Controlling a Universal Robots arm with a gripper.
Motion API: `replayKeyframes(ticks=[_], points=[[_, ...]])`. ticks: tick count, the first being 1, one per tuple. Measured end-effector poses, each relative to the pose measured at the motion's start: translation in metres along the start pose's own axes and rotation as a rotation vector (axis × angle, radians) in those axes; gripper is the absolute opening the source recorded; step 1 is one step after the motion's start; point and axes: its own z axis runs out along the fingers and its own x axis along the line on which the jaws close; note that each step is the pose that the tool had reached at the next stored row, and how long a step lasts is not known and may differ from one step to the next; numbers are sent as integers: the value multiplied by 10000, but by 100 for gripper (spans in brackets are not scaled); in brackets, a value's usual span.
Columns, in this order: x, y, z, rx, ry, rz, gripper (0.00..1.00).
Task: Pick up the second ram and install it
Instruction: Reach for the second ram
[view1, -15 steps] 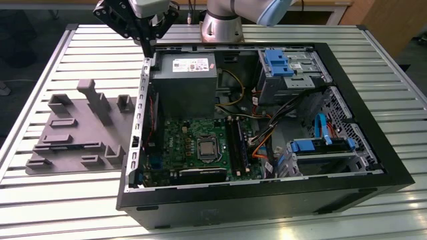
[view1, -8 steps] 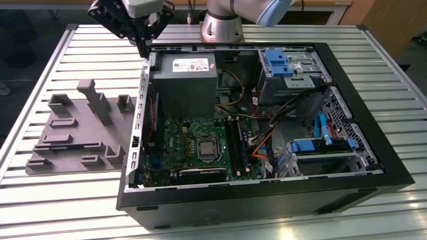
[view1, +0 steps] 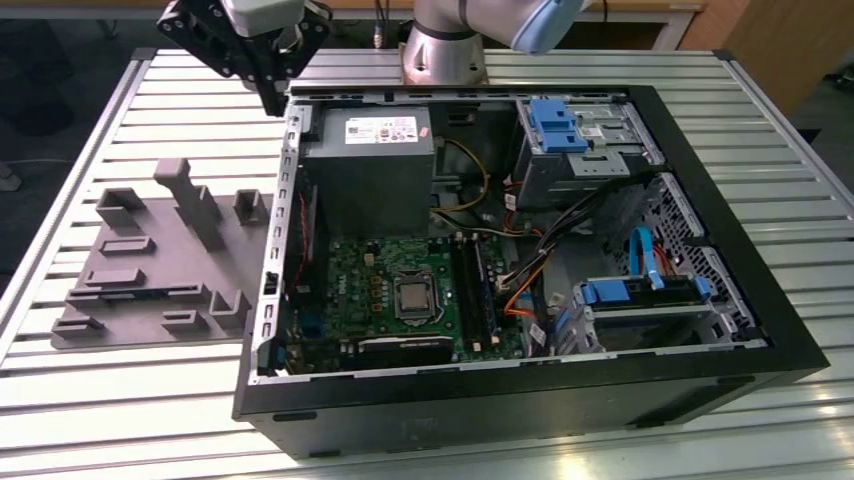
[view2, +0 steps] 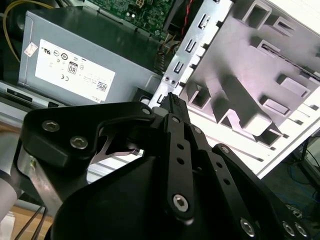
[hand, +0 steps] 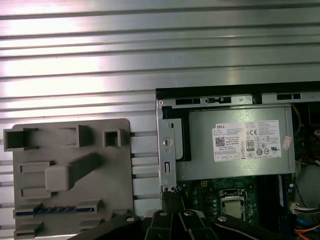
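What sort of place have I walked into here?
Probably a robotics lab bench for practising computer assembly: an open computer case lies on a slatted metal table, a robot arm stands by the case, and a grey parts holder sits beside it.

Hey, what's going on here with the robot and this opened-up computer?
A robot arm is working over an open computer case on a slatted table. Its gripper hangs shut and empty above the case's corner by the power supply. The ram stick, a blue-green strip, lies in a slot of the grey holder beside the case, not yet picked up.
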Motion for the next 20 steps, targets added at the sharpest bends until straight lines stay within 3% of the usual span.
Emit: replayKeyframes(ticks=[20], points=[[327,-25,-4,-1,0,1,11]])
